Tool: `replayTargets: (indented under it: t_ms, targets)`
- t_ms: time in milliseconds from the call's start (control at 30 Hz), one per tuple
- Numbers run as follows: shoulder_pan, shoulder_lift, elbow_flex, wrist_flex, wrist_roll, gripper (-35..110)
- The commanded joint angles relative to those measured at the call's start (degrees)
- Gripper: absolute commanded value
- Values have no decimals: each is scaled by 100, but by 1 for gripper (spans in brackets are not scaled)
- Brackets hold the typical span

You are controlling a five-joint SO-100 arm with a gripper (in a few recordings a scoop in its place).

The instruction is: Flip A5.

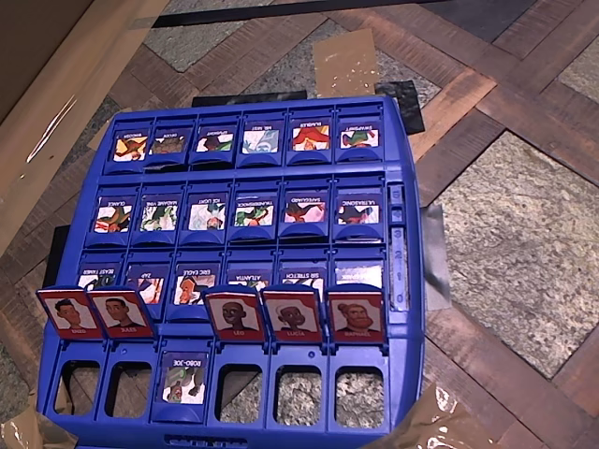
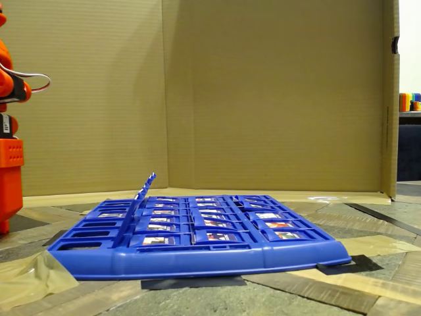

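A5 (image 1: 357, 316) is the red-framed tile with a broad-faced, brown-haired man. It stands upright at the right end of the raised row in the overhead view. To its left stand the red LUCIA tile (image 1: 292, 316) and the red LEO tile (image 1: 235, 315), then a gap, then two more red tiles (image 1: 94, 313). In the gap a blue-framed tile (image 1: 184, 377) lies flat. The blue game board (image 1: 402, 281) holds them all. From the fixed view's side angle, the raised row (image 2: 142, 193) appears as one tilted blue edge. Part of the orange arm (image 2: 9, 158) stands at the left edge there.
Three further rows of blue-framed tiles (image 1: 243, 210) lie flat on the board. Cardboard walls (image 2: 263, 92) close the back and left. Tape patches (image 1: 345, 62) and black strips (image 2: 342, 266) lie on the patterned floor around the board (image 2: 197, 260).
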Motion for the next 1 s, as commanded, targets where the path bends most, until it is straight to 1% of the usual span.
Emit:
replayTargets:
  t_ms: [0, 733, 833, 967]
  targets:
    - [26, 18, 9, -18, 18, 0]
    - [26, 35, 18, -18, 18, 0]
    - [26, 35, 18, -18, -369, 0]
    - [26, 26, 9, 79, -431, 0]
